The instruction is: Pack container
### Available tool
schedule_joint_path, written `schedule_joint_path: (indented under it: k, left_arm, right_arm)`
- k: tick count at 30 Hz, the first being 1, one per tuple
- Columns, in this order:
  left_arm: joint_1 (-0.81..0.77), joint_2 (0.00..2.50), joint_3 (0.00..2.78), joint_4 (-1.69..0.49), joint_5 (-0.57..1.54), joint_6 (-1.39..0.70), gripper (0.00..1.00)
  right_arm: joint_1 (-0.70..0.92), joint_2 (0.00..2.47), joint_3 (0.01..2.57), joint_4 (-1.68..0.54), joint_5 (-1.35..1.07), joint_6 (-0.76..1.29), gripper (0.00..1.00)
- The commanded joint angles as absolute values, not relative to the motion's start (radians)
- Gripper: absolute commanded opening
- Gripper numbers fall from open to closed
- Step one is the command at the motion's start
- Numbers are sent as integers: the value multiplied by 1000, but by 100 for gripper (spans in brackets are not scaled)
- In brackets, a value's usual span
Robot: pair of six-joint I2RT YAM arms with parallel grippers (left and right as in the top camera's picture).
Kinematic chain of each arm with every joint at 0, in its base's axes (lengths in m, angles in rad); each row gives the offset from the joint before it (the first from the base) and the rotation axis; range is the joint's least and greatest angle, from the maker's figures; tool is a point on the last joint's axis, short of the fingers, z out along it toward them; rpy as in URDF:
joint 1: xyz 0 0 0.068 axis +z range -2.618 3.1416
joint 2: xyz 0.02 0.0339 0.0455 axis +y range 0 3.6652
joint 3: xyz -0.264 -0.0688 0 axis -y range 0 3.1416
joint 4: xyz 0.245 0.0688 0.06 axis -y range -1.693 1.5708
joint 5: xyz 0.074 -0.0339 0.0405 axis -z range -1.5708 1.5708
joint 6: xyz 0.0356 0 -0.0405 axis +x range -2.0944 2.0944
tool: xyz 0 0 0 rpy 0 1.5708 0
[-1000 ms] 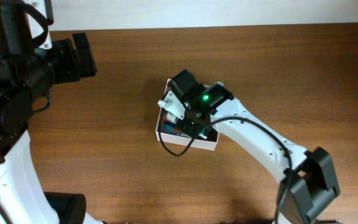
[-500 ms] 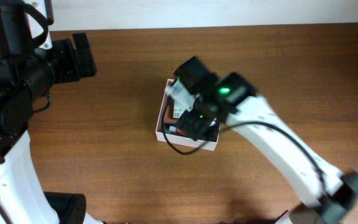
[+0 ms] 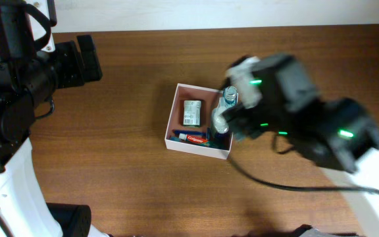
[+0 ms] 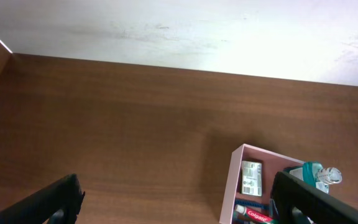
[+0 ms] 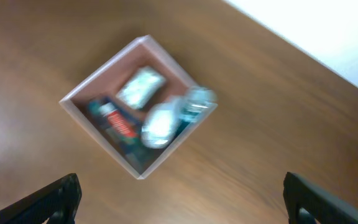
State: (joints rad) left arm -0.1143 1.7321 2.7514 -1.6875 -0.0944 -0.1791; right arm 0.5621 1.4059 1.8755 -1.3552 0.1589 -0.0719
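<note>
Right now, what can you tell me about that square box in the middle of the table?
The container is a shallow, open-topped square box, white outside and pinkish-brown inside, and it looks like cardboard. It sits flat on the wooden table, turned slightly askew. Inside lie a green-white packet and a red toothpaste tube. A clear bottle rests at the rim nearest the right arm.

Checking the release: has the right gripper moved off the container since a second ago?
Yes. The right gripper has risen and swung rightward off the container, which stays put.
</note>
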Motion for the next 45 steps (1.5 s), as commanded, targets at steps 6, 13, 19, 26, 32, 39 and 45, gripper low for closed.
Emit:
schedule_joint_path:
  k: [6,13,19,26,32,39,45]
  left_arm:
    - [-109,1735,2751,-1687,-102,-170,99]
    - [-109,1735,2752,-1687,-102,-170,99]
    - [-109,1735,2751,-1687,-102,-170,99]
    - [-109,1735,2751,-1687,-102,-170,99]
    - [-109,1735,2751,-1687,-102,-170,99]
    - [-109,1735,2751,-1687,-102,-170,99]
    - [-109,1735,2752,-1687,-102,-170,99]
  right_arm:
    - [253,1087,1874,-1351,144,32,99]
    - [20,820,1722,-1313,89,31,99]
    - [-77,551,1366,-1188,23,31,99]
    - [-86,259,785,-937,-106,32,99]
    - [-86,112,431,-742,-151,35,99]
    - [-86,14,238,-683,-149,35,99]
    - [-86,3,181,-672,-147,35,99]
